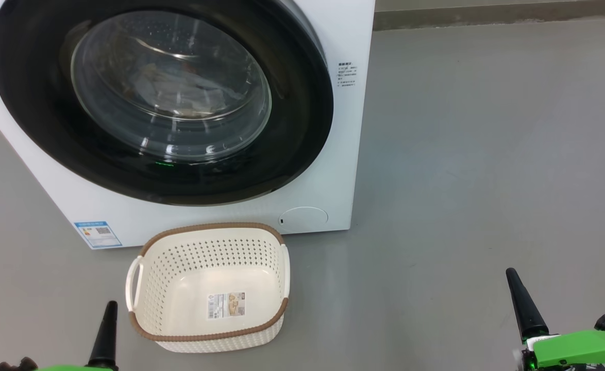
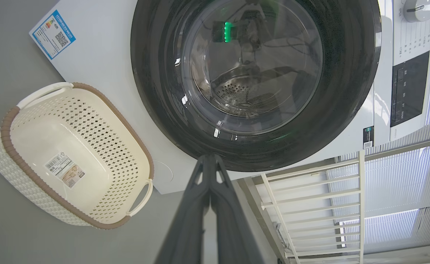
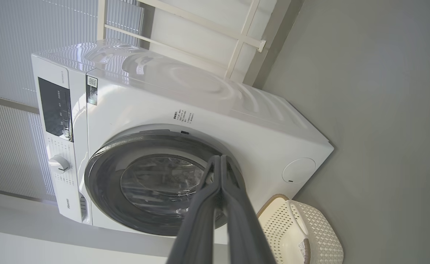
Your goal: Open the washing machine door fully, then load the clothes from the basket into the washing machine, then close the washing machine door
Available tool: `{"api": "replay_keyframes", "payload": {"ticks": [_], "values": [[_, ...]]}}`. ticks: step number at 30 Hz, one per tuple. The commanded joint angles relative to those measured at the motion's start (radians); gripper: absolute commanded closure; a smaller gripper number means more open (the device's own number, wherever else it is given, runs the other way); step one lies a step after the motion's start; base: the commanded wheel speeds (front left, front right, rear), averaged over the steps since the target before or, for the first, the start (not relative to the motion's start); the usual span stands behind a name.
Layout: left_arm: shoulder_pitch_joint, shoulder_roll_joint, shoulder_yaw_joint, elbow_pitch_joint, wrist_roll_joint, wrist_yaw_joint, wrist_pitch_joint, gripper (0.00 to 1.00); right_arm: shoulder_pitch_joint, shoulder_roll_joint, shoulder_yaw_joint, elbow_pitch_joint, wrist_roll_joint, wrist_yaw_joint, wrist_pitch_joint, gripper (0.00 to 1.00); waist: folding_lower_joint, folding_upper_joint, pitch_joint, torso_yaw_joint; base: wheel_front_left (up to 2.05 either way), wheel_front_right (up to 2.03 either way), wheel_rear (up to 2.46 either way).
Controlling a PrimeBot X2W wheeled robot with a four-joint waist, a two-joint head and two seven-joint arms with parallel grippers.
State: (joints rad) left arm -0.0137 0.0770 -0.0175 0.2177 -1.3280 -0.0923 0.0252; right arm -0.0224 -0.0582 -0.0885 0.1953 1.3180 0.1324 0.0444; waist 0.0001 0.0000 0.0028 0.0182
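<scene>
Clothes (image 1: 179, 87) sit behind the shut washing machine door (image 1: 300, 129), basket (image 1: 209, 255) bare at six o'clock; hence left end effector (image 2: 209, 160), right end effector (image 3: 220, 160) closed, empty.

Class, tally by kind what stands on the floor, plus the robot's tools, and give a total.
washing machine: 1
basket: 1
tools: 2, the left tool and the right tool
Total: 4
</scene>
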Motion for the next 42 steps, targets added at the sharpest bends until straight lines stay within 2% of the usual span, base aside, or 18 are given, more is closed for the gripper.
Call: {"api": "replay_keyframes", "payload": {"ticks": [1,26,42], "values": [[-0.053,0.011,0.036,-0.016,-0.033,-0.015,0.007,1.0,-0.044,-0.011,0.012,-0.016,0.031,-0.001,0.008,1.0,-0.0001,0.0,0.0,-0.001,0.0,0.0,0.0],[-0.092,-0.006,0.102,0.026,-0.305,-0.038,0.065,1.0,-0.083,-0.012,0.002,0.048,0.313,-0.002,0.047,1.0,-0.0001,0.0,0.0,-0.018,0.0,0.0,0.0],[-0.092,-0.009,0.108,0.026,-0.3,-0.038,0.069,1.0,-0.083,-0.008,-0.003,0.048,0.309,-0.002,0.051,1.0,-0.0001,0.0,0.0,-0.018,0.0,0.0,0.0]]}}
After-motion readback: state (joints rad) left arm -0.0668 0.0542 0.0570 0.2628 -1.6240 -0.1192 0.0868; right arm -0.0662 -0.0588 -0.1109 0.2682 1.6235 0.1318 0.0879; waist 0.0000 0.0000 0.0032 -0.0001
